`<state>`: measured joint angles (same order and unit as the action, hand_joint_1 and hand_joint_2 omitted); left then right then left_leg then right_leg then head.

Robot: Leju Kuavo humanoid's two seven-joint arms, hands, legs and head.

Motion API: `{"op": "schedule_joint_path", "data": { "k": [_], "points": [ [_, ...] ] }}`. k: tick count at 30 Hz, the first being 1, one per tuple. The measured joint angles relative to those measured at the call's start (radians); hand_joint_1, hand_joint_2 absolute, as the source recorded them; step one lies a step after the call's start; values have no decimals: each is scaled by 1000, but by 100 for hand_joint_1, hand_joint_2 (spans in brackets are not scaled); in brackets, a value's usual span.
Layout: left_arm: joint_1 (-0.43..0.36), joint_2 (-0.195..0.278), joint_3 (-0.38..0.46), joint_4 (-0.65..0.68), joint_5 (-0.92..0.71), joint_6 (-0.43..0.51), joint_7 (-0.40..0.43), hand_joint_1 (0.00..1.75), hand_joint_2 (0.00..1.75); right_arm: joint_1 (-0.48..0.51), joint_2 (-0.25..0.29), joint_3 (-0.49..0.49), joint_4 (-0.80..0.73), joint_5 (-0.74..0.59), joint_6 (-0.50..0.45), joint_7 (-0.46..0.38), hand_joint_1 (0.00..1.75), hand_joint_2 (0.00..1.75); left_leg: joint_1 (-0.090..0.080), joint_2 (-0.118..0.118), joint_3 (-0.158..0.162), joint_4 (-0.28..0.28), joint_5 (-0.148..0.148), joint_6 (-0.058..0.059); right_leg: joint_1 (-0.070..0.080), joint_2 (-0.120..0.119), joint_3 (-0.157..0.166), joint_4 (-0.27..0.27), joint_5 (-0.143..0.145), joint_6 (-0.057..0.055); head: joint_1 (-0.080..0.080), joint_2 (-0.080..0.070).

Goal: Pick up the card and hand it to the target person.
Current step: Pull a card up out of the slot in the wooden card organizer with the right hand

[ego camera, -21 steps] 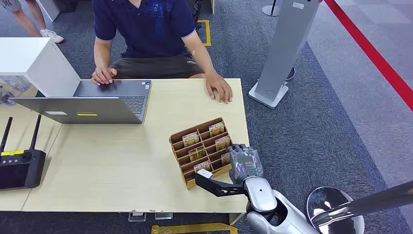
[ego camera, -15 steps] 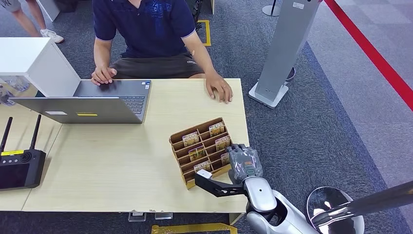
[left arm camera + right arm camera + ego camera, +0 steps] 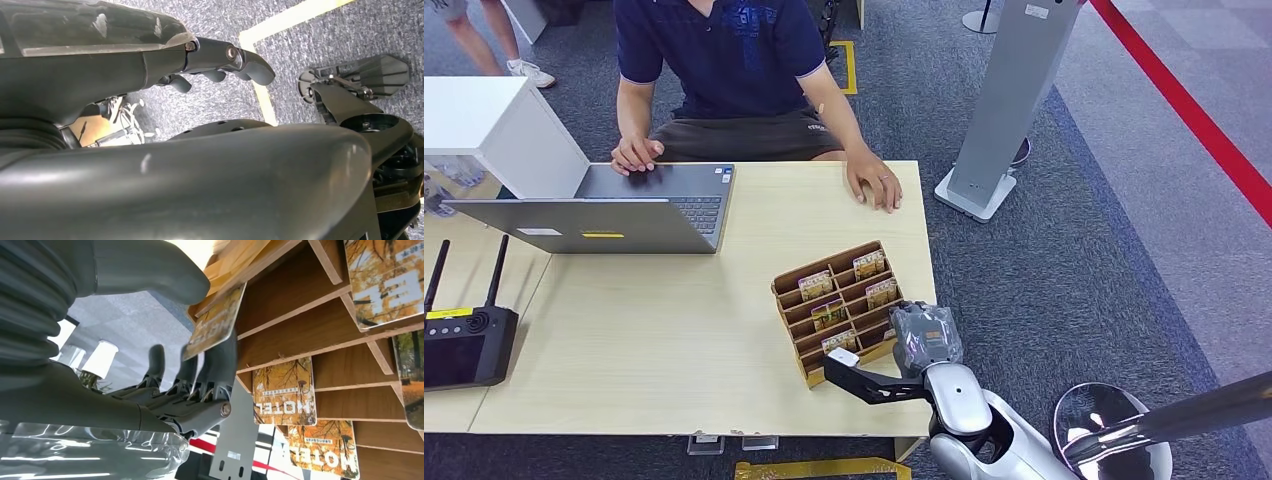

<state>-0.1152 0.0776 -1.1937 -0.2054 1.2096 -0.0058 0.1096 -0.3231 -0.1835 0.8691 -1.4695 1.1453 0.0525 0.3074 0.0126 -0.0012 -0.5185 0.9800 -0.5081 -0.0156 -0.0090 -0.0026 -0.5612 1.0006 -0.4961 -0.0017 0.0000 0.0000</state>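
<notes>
floor: grey carpet (image 3: 1064,270) | red stripe (image 3: 1194,110) | furniture: pale wooden table (image 3: 664,350) | white cabinet (image 3: 494,125)

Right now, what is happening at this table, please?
The robot's right hand is at the wooden card rack near the table edge. In the right wrist view its fingers are behind one card at a slot's edge, the thumb still off it; the card is not yet clear of the rack. A person sits across at a laptop, one hand resting on the table. The left hand hangs over the floor.
</notes>
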Motion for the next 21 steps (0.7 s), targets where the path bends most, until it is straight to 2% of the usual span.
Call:
{"op": "schedule_joint_path", "data": {
  "k": [4, 8, 15, 21],
  "points": [
    [0, 0, 0, 0, 0, 0, 0, 0, 0, 0, 0, 0, 1, 0, 0, 0, 108, 175, 0, 0, 0, 0, 0, 0, 0, 0, 0, 0, 0, 0, 0, 0],
    [-1, -1, 0, 0, 0, 2, 0, 0, 0, 1, 0, 1, 4, 0, 0, 0, 135, 175, 0, 0, 0, 0, 0, 0, 0, 0, 0, 0, 0, 0, 0, 0],
    [1, 0, 0, 2, 1, 3, 1, 0, 0, -2, 2, 0, 6, 0, 1, 0, 164, 175, 0, 0, 0, 0, 0, 0, 0, 0, 0, 0, 0, 0, 0, 0],
    [-3, 3, -22, 1, -27, 2, 1, 0, 0, -4, 5, -3, 14, 4, -7, -1, 159, 175, 0, 0, 0, 0, 0, 0, 0, 0, 0, 0, 0, 0, 0, 0]
  ]
}}
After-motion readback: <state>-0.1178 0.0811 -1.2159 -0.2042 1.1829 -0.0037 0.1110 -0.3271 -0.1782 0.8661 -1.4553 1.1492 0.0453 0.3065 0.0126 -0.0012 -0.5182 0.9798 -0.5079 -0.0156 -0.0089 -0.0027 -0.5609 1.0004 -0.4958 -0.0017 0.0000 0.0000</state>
